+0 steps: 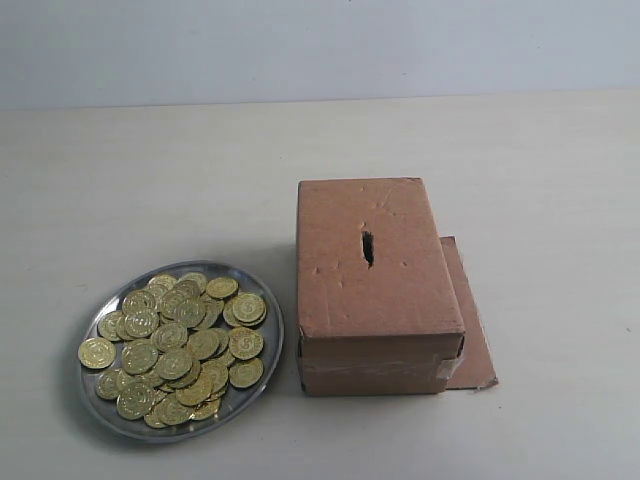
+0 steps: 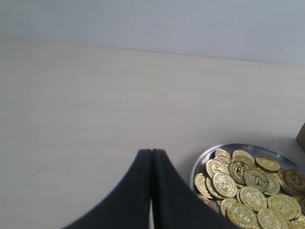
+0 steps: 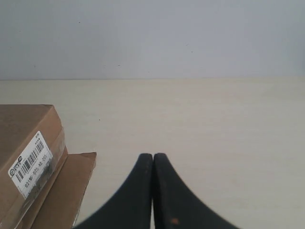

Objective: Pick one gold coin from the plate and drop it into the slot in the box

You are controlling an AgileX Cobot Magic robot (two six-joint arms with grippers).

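Observation:
A heap of gold coins [image 1: 180, 345] fills the silver plate [image 1: 262, 300] at the front left of the exterior view. Right beside it stands the brown box [image 1: 378, 290], with the dark slot [image 1: 368, 247] in its top and a flat flap [image 1: 470, 320] sticking out on its right. Neither arm shows in the exterior view. In the left wrist view my left gripper [image 2: 151, 152] is shut and empty, with the plate [image 2: 202, 162] and its coins [image 2: 248, 188] just to one side. My right gripper [image 3: 153, 156] is also shut and empty, near the box [image 3: 28, 157] and its flap [image 3: 66, 191].
A pale tabletop [image 1: 150, 180] stretches around the plate and box up to a white wall [image 1: 320, 45] behind. A white barcode label [image 3: 31, 164] is stuck on the box's side.

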